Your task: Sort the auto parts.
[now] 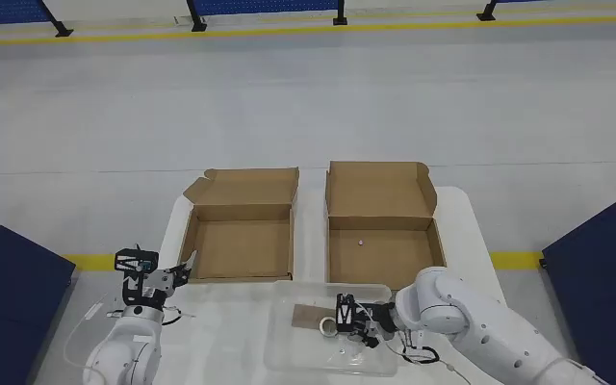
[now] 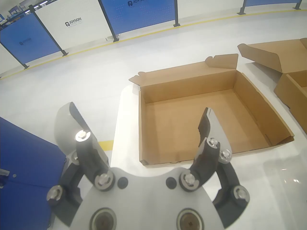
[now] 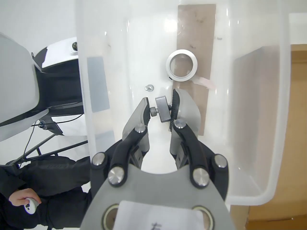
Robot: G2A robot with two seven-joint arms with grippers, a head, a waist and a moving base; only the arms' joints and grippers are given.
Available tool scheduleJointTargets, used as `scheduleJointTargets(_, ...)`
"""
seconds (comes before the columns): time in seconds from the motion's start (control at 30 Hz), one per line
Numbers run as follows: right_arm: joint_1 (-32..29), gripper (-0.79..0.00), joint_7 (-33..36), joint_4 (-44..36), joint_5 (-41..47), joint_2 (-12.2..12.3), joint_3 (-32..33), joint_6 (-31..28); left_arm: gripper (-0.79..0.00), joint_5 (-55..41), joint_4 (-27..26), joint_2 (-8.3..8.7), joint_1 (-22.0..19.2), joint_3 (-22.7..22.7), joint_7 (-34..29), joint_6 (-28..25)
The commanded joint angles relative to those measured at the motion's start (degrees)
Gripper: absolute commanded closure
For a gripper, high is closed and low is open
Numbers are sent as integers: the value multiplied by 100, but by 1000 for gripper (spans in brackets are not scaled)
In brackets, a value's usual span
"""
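claw on right arm (image 3: 160, 102) clamps small metal part (image 3: 164, 111) inside clear bin (image 3: 283, 72); left claw (image 2: 139, 107) spread apart.

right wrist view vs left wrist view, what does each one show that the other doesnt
Right wrist view, not the left: the right gripper shut on a small grey metal part inside the clear bin, with a metal ring, a small fastener and a brown strip near it. Left wrist view, not the right: the left gripper, open, short of the empty left box, with blue and white partitions behind. Both: brown cardboard and the white table.
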Motion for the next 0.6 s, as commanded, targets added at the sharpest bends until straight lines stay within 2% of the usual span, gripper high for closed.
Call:
scheduleJointTargets(0.0, -47, 0, -113, 99, 230, 48, 137, -257, -785, 0, 0, 0, 0, 0, 0, 0)
scheduleJointTargets(0.3, -264, 0, -358, 503, 1316, 271, 665, -1154, -785, 0, 0, 0, 0, 0, 0, 0)
scheduleJointTargets(0.47, -314, 0, -657, 666, 1887, 421, 733, -1467, -785, 0, 0, 0, 0, 0, 0, 0)
scheduleJointTargets(0.57, -314, 0, -657, 666, 1887, 421, 733, -1467, -785, 0, 0, 0, 0, 0, 0, 0)
